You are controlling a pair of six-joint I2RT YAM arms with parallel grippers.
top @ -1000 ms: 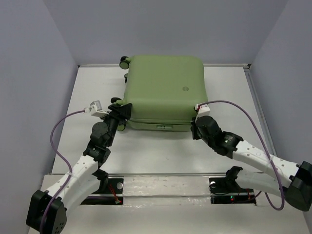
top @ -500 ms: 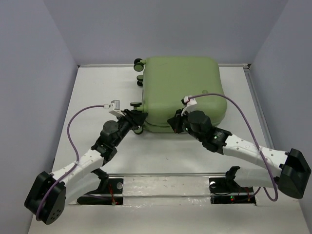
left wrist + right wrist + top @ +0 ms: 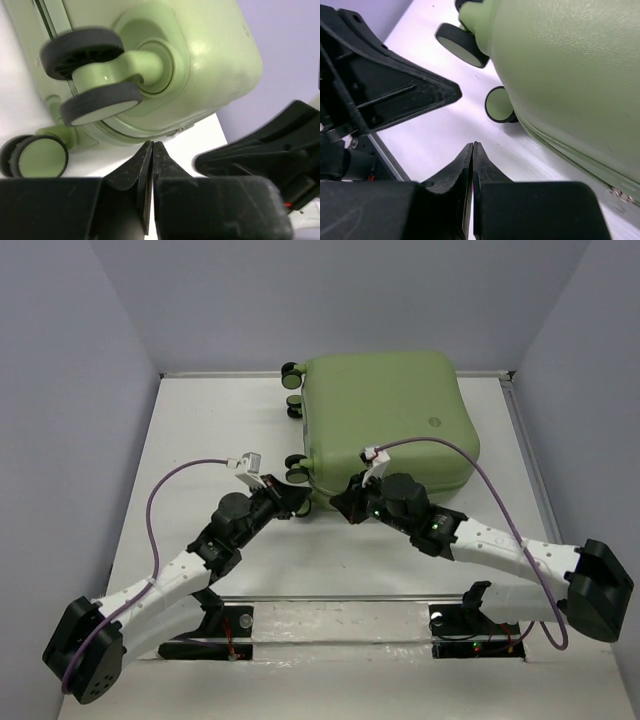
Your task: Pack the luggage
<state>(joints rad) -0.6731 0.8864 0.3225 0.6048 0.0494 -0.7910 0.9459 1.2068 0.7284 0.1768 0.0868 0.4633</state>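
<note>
Both grippers are pressed together with nothing pinched: the left gripper [image 3: 151,145] has its fingertips closed to a thin seam, and the right gripper [image 3: 472,145] is in the same state. The luggage [image 3: 385,420] lies flat on its shell at the far right of the table [image 3: 200,440], turned slightly off square, with its caster wheels [image 3: 297,465] along the side facing the left arm. It is shut; the zipper seam [image 3: 570,155] is seen running unbroken along the near edge, and no lining is exposed. The two grippers are brought together at the near-left corner of the case, the left one just beside the nearest caster and the right one just beside the near edge. Contact with the shell cannot be confirmed from either wrist view. Closed fingers are judged to be used here as blunt pushers, not for grasping: a rounded hard shell offers nothing to pinch, so the case is probably being nudged or squared up from that corner. Packing proper is judged not yet begun, since the case must first be opened. Risk: the shell may pivot on the table top if it is pushed off centre. A purple cable [image 3: 160,500] loops clear of the left arm.
</note>
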